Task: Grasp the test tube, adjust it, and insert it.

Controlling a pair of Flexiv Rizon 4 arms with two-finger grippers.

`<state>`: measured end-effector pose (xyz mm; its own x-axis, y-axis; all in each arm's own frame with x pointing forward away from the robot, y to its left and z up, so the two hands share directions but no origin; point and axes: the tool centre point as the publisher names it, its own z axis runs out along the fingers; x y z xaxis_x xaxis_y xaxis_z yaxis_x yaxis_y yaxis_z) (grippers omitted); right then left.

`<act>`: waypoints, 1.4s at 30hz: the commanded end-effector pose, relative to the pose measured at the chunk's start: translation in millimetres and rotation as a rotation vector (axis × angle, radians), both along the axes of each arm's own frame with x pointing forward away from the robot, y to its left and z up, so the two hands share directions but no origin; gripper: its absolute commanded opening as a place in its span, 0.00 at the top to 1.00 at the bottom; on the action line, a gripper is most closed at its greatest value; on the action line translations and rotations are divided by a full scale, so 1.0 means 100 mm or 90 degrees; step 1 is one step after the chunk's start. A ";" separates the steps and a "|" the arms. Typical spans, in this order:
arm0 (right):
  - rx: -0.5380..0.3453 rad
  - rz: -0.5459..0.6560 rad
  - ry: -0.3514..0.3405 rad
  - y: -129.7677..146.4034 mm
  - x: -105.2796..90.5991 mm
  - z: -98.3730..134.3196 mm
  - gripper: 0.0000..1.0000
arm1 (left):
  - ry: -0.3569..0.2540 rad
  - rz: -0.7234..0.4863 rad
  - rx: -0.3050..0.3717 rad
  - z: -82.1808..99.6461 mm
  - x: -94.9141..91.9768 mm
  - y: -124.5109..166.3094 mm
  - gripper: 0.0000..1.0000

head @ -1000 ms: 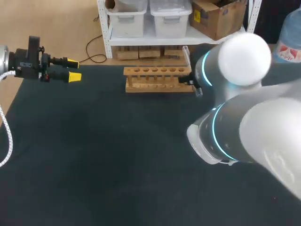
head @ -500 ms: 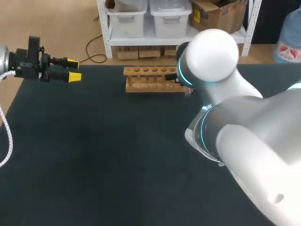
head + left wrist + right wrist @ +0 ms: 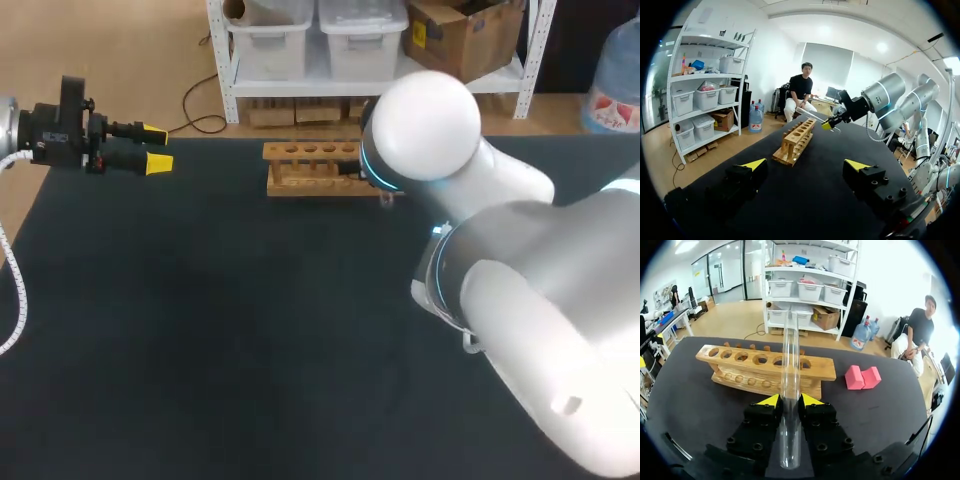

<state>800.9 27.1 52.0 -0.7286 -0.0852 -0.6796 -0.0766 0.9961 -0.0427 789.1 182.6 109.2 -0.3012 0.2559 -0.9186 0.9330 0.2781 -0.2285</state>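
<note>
Right gripper (image 3: 790, 401): mine, clamped on glass tube (image 3: 790, 355), facing wooden rack (image 3: 740, 370) at table's (image 3: 685, 405) far edge. Left gripper (image 3: 807, 165): fingers wide apart.

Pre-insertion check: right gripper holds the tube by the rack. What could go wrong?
1. The test tube is tilted in the right gripper, not upright, so it may hit the rack top instead of a hole.
2. The right arm hides that rack end in the head view, hampering alignment checks.
</note>
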 end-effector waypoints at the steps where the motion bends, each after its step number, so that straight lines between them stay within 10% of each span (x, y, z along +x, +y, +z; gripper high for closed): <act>1: 0.006 0.005 0.012 0.02 0.07 -0.04 1.00 | -0.002 0.000 -0.002 -0.01 0.00 0.00 0.00; 42: 0.033 0.033 0.079 0.07 0.15 -0.31 1.00 | -0.002 0.000 -0.002 -0.01 0.00 0.00 0.00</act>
